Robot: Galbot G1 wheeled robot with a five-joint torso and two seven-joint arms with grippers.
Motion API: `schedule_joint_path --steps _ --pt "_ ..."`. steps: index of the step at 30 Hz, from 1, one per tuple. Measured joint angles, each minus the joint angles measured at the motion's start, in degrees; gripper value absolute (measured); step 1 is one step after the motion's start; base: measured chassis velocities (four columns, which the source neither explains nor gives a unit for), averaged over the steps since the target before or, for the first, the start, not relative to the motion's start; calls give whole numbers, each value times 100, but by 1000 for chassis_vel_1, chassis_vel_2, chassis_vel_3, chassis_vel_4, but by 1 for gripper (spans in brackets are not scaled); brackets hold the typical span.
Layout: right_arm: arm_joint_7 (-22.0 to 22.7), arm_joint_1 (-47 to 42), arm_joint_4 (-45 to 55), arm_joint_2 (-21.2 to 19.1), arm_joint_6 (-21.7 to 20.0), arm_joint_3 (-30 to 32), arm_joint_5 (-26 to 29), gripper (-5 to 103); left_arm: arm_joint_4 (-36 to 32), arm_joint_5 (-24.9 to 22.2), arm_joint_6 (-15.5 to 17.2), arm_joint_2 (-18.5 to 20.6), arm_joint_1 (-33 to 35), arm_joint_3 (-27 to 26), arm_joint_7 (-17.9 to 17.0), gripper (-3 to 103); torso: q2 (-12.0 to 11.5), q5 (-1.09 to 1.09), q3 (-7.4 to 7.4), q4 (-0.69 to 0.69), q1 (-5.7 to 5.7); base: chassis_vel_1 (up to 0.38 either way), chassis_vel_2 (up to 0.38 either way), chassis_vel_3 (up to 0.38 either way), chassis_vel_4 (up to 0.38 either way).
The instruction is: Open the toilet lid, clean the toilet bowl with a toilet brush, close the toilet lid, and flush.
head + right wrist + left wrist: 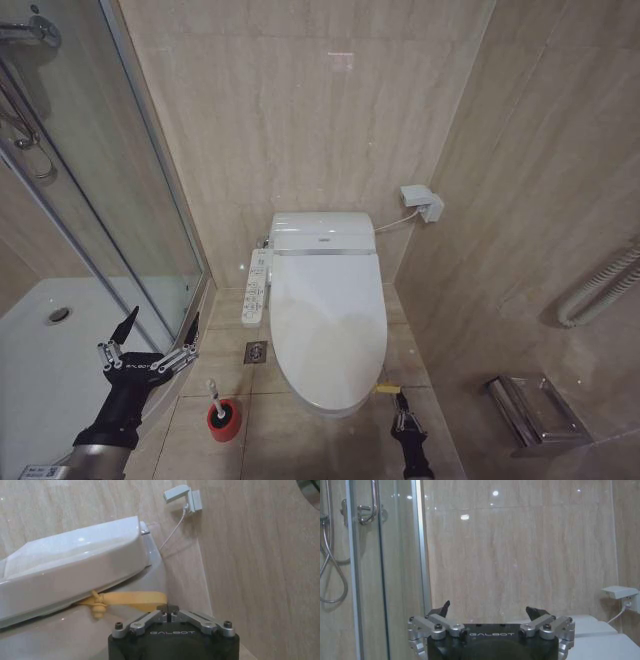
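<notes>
The toilet lid (328,320) lies shut on the white toilet, so the inside of the toilet bowl is hidden. A yellow strap (131,597) hangs from the lid's rim on the right side. My right gripper (402,402) is low beside that rim, shut, and its tips (170,610) sit at the strap's end; I cannot tell if they pinch it. The toilet brush (213,392) stands on the floor left of the toilet, its white handle upright in a red cup (224,421). My left gripper (160,328) hangs open left of the brush, holding nothing.
A glass shower enclosure (120,200) stands on the left. A control panel (257,288) runs along the toilet's left side, with a floor drain (256,351) below it. On the right wall are a socket box (423,203), a ribbed rail (600,290) and a metal paper holder (530,410).
</notes>
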Motion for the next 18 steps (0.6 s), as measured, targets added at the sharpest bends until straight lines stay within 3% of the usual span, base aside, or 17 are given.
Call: schedule_joint_path --steps 1,18 --pt "-11 -2 -1 -3 0 3 23 0 0 0 0 0 0 0 0 100 0 0 0 0 0 0 0 0 0" --pt "-303 -541 886 -215 -1 24 600 0 0 0 0 0 0 0 0 100 0 1 0 0 0 0 0 0 0"
